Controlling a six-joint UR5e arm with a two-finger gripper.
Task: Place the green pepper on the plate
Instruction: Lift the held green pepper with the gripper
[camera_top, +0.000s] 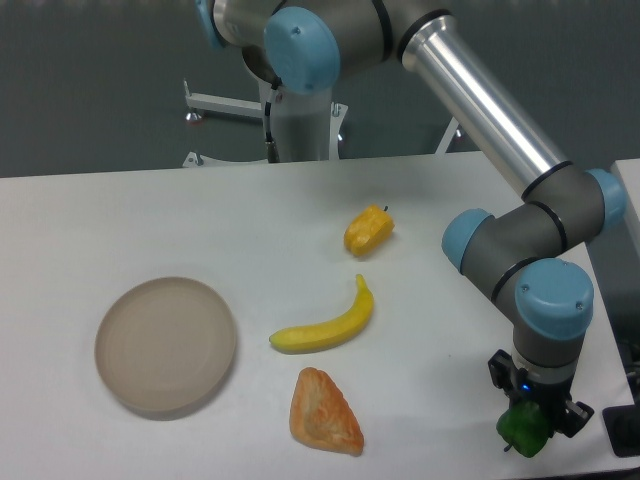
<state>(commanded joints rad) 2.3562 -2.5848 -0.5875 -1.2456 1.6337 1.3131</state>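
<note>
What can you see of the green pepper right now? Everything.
The green pepper is small, glossy, bright green and lumpy. It sits at the table's near right corner, directly under the gripper, whose dark fingers flank its top; the grip looks closed on it. Whether it rests on the table or is lifted cannot be told. It is far from the plate.

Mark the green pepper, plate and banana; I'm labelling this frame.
green pepper (524, 430): fixed camera, its glossy body under the pincer.
plate (166, 346): fixed camera, bare middle.
banana (325, 328): fixed camera, mid-curve.

green pepper (524, 428) partly hidden | pincer (530, 420) fingertips unclear, jaws indistinct
</note>
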